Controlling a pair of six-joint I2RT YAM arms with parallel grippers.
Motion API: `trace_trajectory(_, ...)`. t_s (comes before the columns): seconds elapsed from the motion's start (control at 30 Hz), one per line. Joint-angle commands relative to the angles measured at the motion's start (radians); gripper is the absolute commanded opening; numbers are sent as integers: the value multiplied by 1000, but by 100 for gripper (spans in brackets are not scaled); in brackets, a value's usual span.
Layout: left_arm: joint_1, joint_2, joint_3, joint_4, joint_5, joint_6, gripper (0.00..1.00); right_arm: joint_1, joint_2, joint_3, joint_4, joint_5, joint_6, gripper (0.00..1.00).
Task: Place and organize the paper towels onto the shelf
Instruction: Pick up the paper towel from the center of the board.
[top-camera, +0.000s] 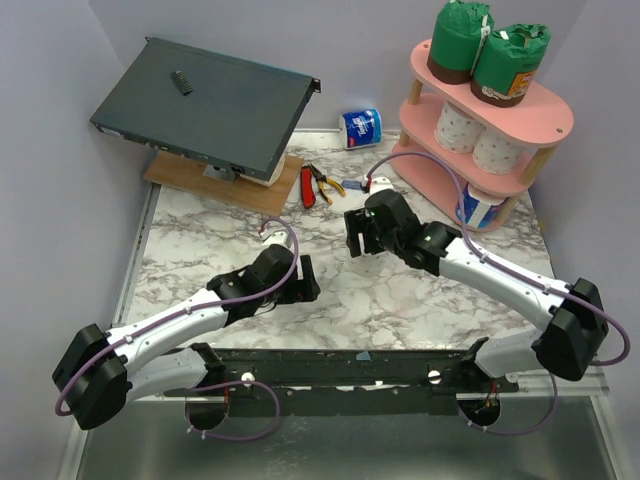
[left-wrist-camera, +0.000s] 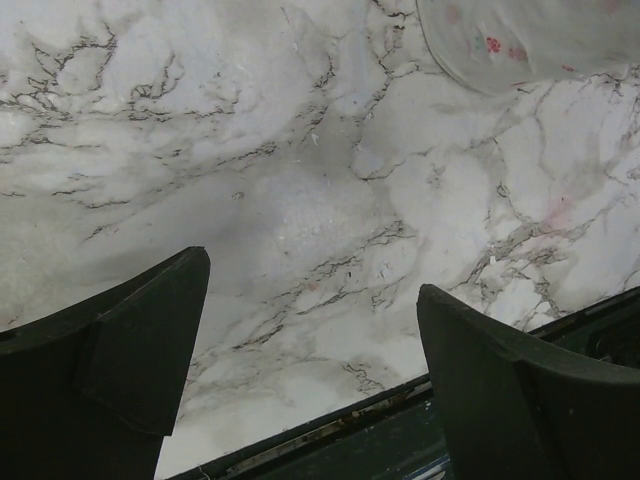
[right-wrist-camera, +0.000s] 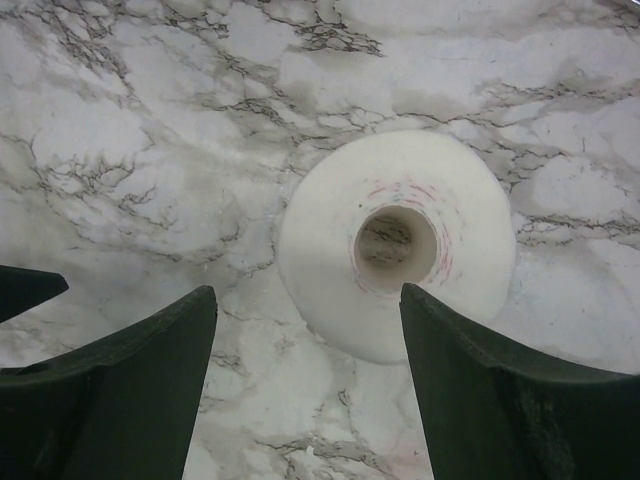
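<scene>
- Right wrist view: my right claw (right-wrist-camera: 305, 300) hangs with its jaws apart and nothing between them. It looks straight down on a bare white roll (right-wrist-camera: 330, 235) standing on end on the marble counter (right-wrist-camera: 130, 150).
- The roll's long axis is upright, so I see down its cardboard core (right-wrist-camera: 395, 245). It sits mid-frame, just past my fingertips and a little right of my midline.
- I judge I must shift slightly that way and come down so the fingers straddle its sides. Closing from here would likely catch only the near rim.
- Left wrist view: my left claw (left-wrist-camera: 312, 275) is spread and empty too. Only a white roll's edge shows in the upper right corner, well apart, so my right arm is the nearer one.
- Top external view: the pink shelf (top-camera: 548, 110) stands at upper right, on my right arm's side.
- Its top tier holds green-wrapped rolls (top-camera: 460, 40) and its middle tier holds white rolls (top-camera: 458, 127).
- A blue-and-white roll (top-camera: 361, 127) lies on the counter at upper middle.
</scene>
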Motion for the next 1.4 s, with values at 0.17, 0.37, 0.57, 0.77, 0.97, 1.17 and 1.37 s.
trace_trajectory(0.17,-11,-28,-37,41,-10,-5,90,7,128,75,38,26,-54,72)
trace_trajectory(0.37,-13,-21,-53,55,7,1,90,10,187,105,35,24,-57,70)
trace_trajectory(0.57,-12,-33,-72,60,16,7,90,12,240,131,29,23,-55,66)
trace_trajectory(0.77,-12,-48,-86,57,16,11,90,21,281,158,4,46,-50,62)
trace_trajectory(0.97,-12,-56,-95,55,16,15,90,32,274,168,-31,94,-38,69)
trace_trajectory(1.17,-13,-64,-99,58,17,17,90,42,225,162,-36,102,-22,72)
trace_trajectory(1.37,-12,-50,-96,71,29,13,90,48,248,166,-47,81,-28,69)
